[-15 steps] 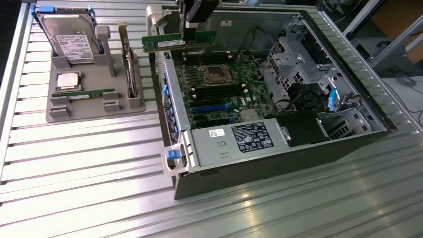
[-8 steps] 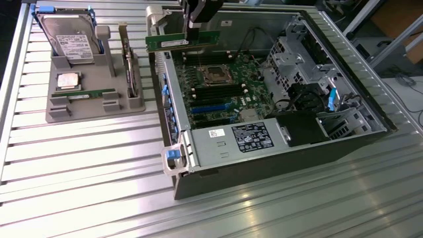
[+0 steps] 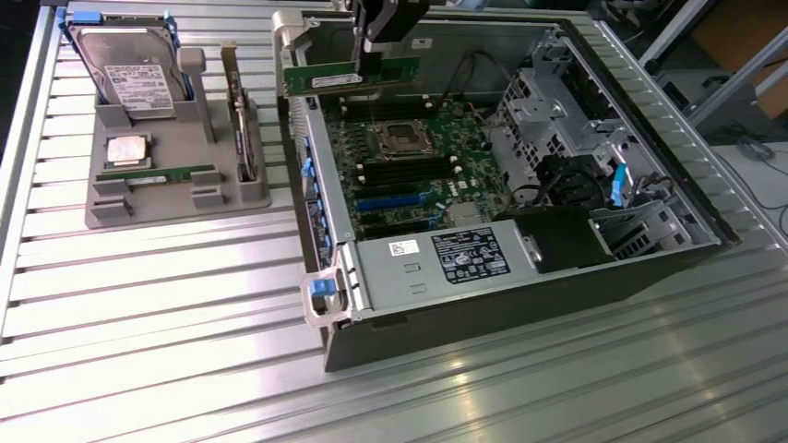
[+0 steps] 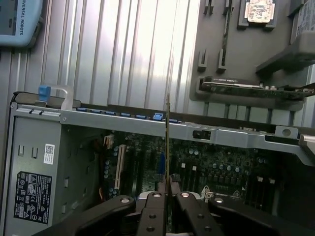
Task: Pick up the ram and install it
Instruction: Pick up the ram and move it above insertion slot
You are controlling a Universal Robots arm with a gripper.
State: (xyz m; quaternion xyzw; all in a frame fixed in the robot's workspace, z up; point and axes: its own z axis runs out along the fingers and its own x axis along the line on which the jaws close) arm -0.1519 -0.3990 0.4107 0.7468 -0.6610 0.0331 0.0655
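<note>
**Item: arm and gripper.** The arm enters at 12 o'clock of the exterior view. The gripper [image 3: 364,65] [image 4: 169,186] points straight down over the far end of the open computer case [image 3: 493,318]. The jaws stand narrow, clamped on the top edge of the ram [image 3: 351,77] [image 4: 168,142].

**Item: ram.** Green stick with a white label, held on its long edge and level. It hangs clear above the motherboard [image 3: 394,175], at 11 o'clock from the processor socket [image 3: 400,138]. The wrist view shows it edge-on between the black fingers [image 4: 156,199].

**Surroundings, inside case.**
- Dark slots [image 3: 391,172] at 6 o'clock from the socket.
- Cables [image 3: 474,74] at 2 o'clock from the socket.
- Silver power supply [image 3: 431,268] at 6 o'clock.
- The case's side rail with blue clips [image 3: 308,171] runs just below the ram's end.

**Surroundings, outside case.** A grey tray [image 3: 173,198] lies at 9 o'clock on the ribbed metal table [image 3: 161,314]. It holds:
- a hard drive [image 3: 129,69]
- a processor chip [image 3: 127,149]
- a second memory stick [image 3: 154,173]
- an upright card [image 3: 243,138]
</note>
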